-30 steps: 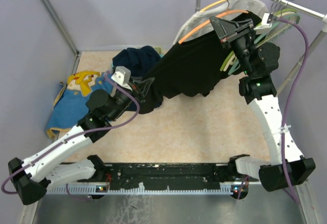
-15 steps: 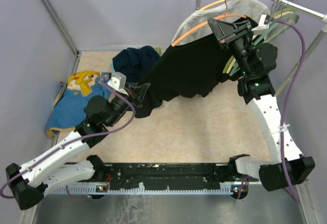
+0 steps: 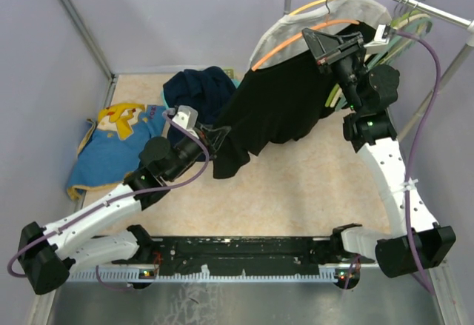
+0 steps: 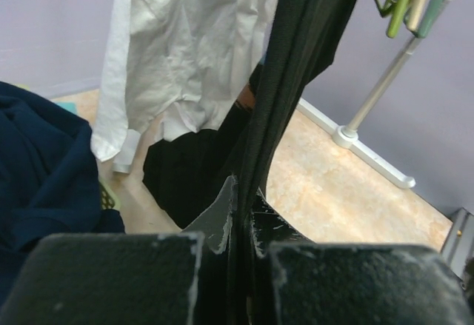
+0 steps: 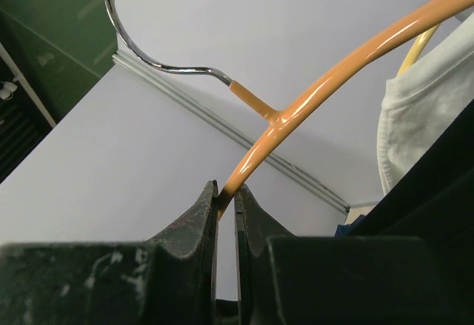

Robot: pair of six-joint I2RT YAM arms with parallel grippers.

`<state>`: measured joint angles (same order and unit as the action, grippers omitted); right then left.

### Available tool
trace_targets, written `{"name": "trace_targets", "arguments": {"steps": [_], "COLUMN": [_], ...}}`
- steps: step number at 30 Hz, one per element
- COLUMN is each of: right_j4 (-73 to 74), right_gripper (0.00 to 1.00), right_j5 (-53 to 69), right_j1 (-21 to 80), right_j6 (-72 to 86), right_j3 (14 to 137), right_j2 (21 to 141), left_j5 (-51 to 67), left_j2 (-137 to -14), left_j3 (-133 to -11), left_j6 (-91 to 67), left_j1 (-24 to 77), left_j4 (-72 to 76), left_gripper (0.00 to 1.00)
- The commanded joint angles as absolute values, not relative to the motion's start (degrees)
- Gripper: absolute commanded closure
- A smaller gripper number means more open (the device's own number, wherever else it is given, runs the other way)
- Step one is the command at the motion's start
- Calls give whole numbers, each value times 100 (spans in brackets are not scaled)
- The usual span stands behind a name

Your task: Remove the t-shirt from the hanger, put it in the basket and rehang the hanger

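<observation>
Left arm [image 3: 104,210] stretched low, forward-right; left pincer [image 3: 217,132] clamped tight. Right arm [image 3: 392,173] reared high; right pincer [image 3: 311,40] pinched closed.

We see a white shirt [image 3: 363,4] hanging on a yellow hanger [image 3: 311,5] from the metal rail [image 3: 437,15] at the far right. A bunch of green hangers [image 3: 412,26] hangs further right on the same rail. On the beige surface [image 3: 296,184], a dark navy garment [image 3: 196,88] lies heaped at the far side. A blue and yellow cloth [image 3: 111,136] lies crumpled at the left.
</observation>
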<state>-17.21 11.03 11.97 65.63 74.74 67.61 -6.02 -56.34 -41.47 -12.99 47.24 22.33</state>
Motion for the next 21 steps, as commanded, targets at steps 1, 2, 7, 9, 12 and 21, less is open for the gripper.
{"name": "trace_targets", "arguments": {"steps": [1,2,7,9,12,21], "right_j4": [-2658,-2612,-2406,-2419,-2488,-2458], "right_gripper": [100,100,100,100,100,100], "right_j5": [623,648,703,549,335,267], "right_j1": [1085,1089,1082,1085,1081,1036], "right_j6": [6303,6256,6078,6055,6020,6047], "right_j3": [7618,7613,7498,7371,7298,7493], "right_j2": [6423,6399,6221,6096,5981,6111], "left_j5": [-78,-8,23,72,56,-830], "left_j2": [-5550,-5572,-5715,-5774,-5832,-5050], "left_j3": [-3982,-4012,-4266,-4297,-4307,-3528], "left_j6": [-1373,-1367,-1244,-1222,-1304,-1626], "left_j1": [4710,4707,4710,4710,4711,4708], "left_j4": [2354,2371,2374,2420,2220,1921], "left_gripper": [100,100,100,100,100,100]}}
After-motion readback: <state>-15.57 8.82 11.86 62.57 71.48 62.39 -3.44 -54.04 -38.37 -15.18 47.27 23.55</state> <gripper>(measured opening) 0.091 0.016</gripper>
